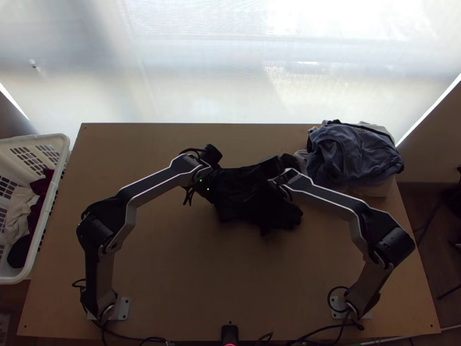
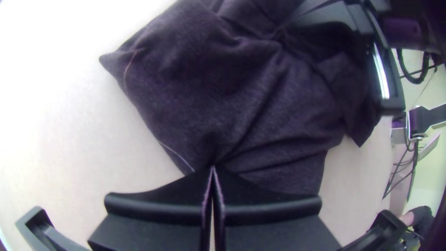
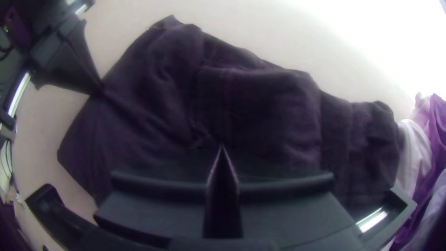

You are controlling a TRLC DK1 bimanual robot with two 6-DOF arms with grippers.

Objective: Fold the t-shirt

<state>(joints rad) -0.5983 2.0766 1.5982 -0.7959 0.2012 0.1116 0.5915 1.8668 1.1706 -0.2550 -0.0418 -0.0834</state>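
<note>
The dark t-shirt (image 1: 248, 196) lies bunched in the middle of the table, with several creases. My left gripper (image 1: 212, 183) is at its left side; in the left wrist view the fingertips of the left gripper (image 2: 213, 168) are together on an edge of the t-shirt (image 2: 223, 93), and creases run out from them. Over the shirt's right part is my right gripper (image 1: 278, 185). In the right wrist view the right gripper (image 3: 222, 148) has its tips together on the middle of the t-shirt (image 3: 265, 111), pinching a fold.
A pile of blue-grey and white clothes (image 1: 351, 153) lies at the table's far right corner, close to the shirt. A white basket (image 1: 43, 225) holding clothes stands off the table's left edge. Bare wooden table (image 1: 190, 277) stretches in front of the shirt.
</note>
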